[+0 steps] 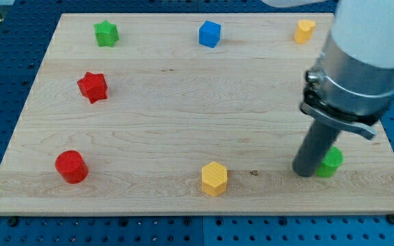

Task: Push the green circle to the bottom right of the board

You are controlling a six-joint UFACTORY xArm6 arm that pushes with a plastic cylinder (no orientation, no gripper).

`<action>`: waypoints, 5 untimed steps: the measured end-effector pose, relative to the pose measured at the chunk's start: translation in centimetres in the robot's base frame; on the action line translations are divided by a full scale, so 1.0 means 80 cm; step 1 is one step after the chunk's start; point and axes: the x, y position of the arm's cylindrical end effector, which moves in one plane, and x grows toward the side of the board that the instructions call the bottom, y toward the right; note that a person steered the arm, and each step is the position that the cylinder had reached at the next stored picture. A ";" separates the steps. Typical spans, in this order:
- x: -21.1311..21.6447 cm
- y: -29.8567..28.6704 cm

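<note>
The green circle [332, 162] lies near the board's bottom right, partly hidden behind my rod. My tip [305, 172] rests on the board just left of the green circle, touching or nearly touching its left side. The arm's grey and white body fills the view's upper right above it.
On the wooden board [183, 102]: a green star [105, 33] at top left, a blue cube [210, 33] at top middle, a yellow block [305, 31] at top right, a red star [92, 87] at left, a red circle [70, 167] at bottom left, a yellow hexagon [214, 179] at bottom middle.
</note>
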 end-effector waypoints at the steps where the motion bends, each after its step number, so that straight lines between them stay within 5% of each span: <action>1: -0.008 -0.010; 5: -0.047 0.029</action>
